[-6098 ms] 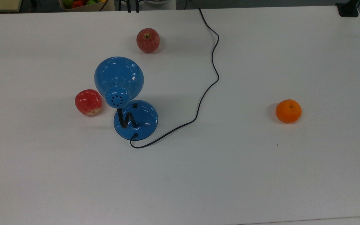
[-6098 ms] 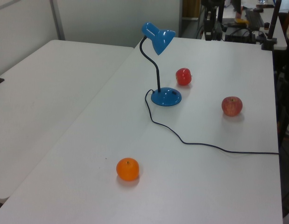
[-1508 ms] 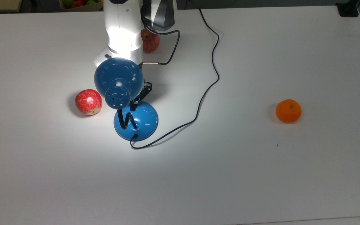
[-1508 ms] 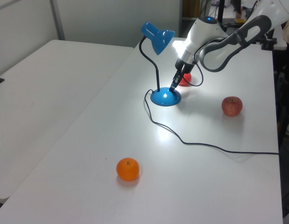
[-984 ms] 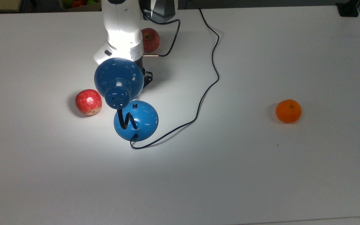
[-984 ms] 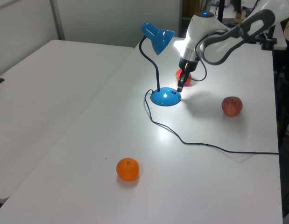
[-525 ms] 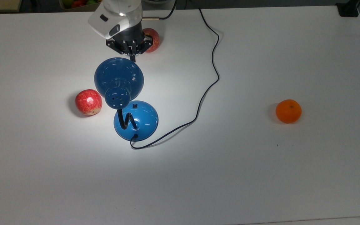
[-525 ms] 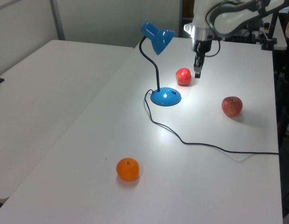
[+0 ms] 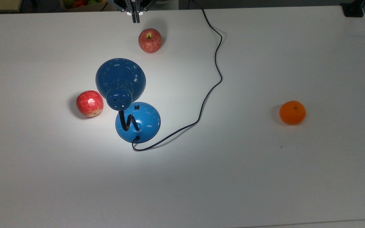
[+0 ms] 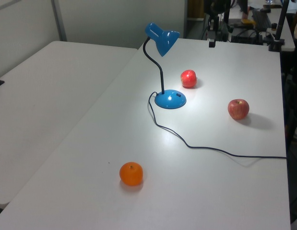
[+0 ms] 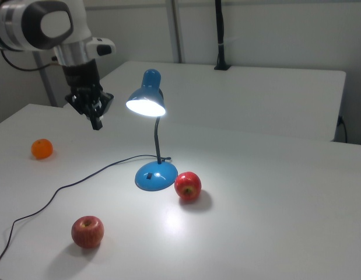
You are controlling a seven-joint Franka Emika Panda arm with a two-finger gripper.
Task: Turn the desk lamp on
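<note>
The blue desk lamp (image 9: 120, 79) stands left of the table's middle, its bulb lit under the shade (image 11: 146, 100) and casting a bright pool on the table. Its round base (image 9: 139, 122) carries a small black switch (image 9: 136, 107), and a bendy black neck (image 10: 160, 67) joins base and shade. My gripper (image 9: 135, 18) hangs shut and holding nothing at the far edge in the top view, well apart from the lamp. It is raised above the table in the right view (image 11: 97, 121) and in the left view (image 10: 212, 43).
One red apple (image 9: 150, 40) lies just below the gripper in the top view, another apple (image 9: 89, 103) left of the lamp base. An orange (image 9: 292, 112) sits far right. The black cord (image 9: 215, 63) snakes from the base to the far edge. A fruit bin (image 9: 78, 3) stands beyond.
The lamp, dark 6 s ago, is lit. My gripper has left the switch on the base, risen and pulled back past the far apple toward the table's far edge.
</note>
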